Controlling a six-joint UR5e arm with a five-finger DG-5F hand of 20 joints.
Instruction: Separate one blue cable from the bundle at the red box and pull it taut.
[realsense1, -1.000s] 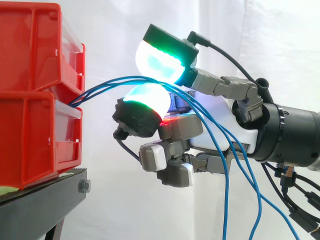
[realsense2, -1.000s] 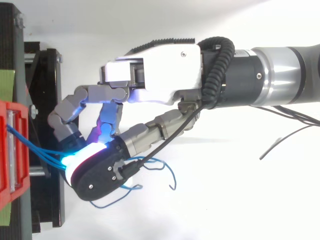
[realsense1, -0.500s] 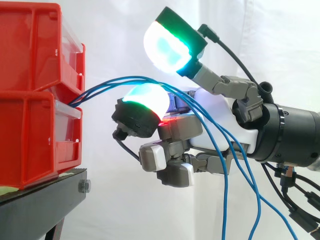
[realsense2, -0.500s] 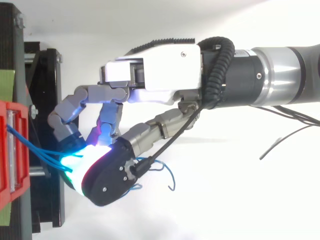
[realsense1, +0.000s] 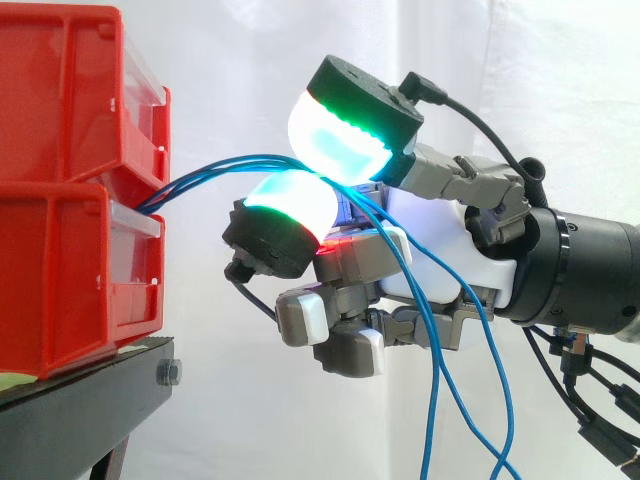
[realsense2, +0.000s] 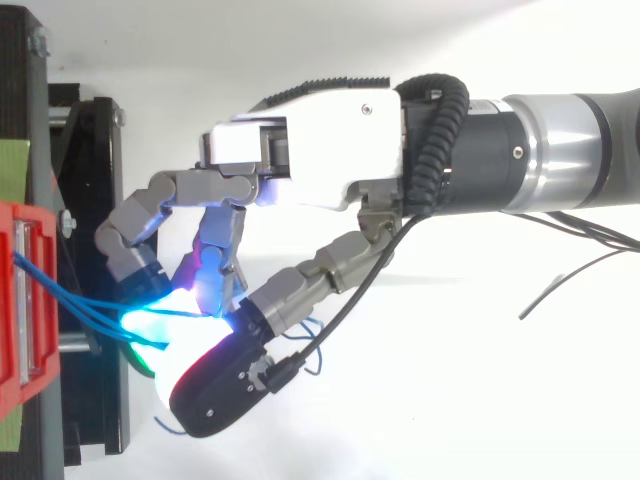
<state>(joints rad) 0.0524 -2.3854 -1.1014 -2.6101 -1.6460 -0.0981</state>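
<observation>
The arm comes in from the right of the side view and reaches level toward the stacked red bins, which sit on a black stand before a white curtain. The hand hangs just off the front of the bins, close to them but not touching. Its fingers are curled. The thumb is bent down so that its green-white pad closes onto a cyan-green finger pad beneath it, leaving only a narrow seam. The other fingers are folded in under the palm, one showing a red glow. The blue cables leave the gap between the upper and lower bin, rise in a shallow arc and run into that seam, held in the pinch. Several strands go in together. Past the pads they loop down across the front of the palm and hang slack below the wrist. From above, the strands fan from the bin's edge into the cyan glow
</observation>
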